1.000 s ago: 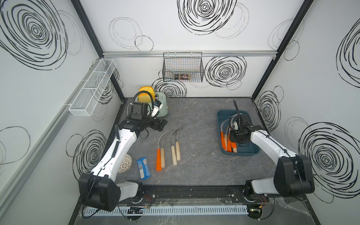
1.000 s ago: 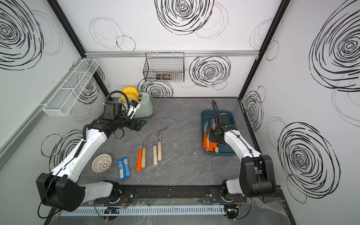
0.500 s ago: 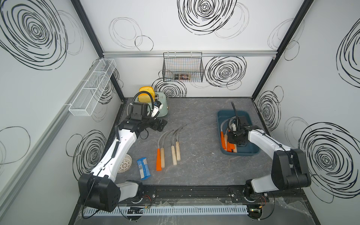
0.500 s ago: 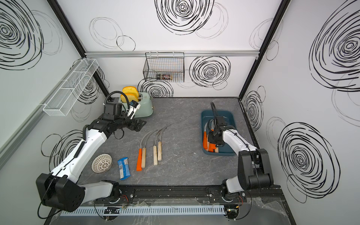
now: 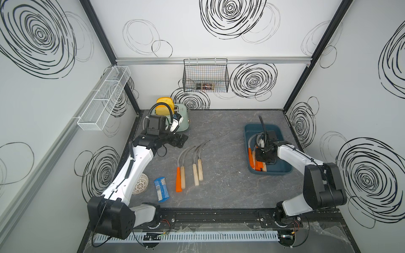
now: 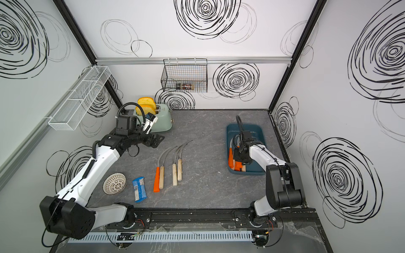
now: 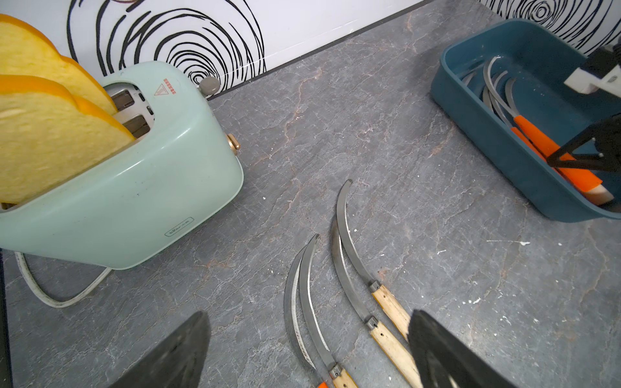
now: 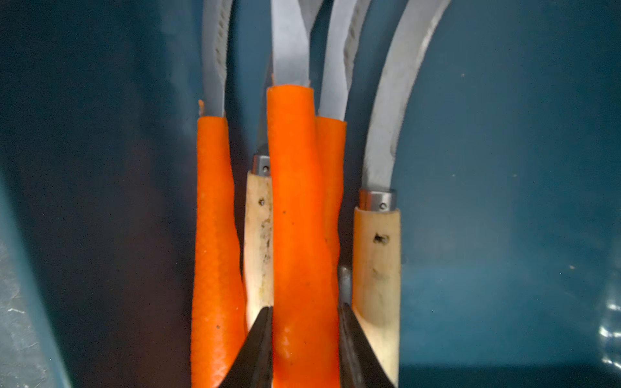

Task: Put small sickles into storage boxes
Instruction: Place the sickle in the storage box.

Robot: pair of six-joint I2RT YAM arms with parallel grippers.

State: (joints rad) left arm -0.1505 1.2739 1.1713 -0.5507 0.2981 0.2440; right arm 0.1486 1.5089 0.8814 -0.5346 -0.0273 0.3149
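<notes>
The right gripper (image 8: pixel 304 331) is clamped on an orange-handled sickle (image 8: pixel 295 201) low inside the teal tub (image 5: pixel 280 172) at the right, seemingly to lay it parallel beside the other sickles (image 8: pixel 376 268), while the left gripper (image 7: pixel 308 315), jaws apart, hovers by four sickles (image 5: pixel 195 175) lying at centre.

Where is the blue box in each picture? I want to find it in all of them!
Both top views: the teal storage tub stands on the right side of the grey table.
Left wrist view: the tub lies beyond the loose sickles, opposite the toaster.
Right wrist view: its inside fills the picture.
Shared landmark: the orange sickle handles lying in it.
</notes>
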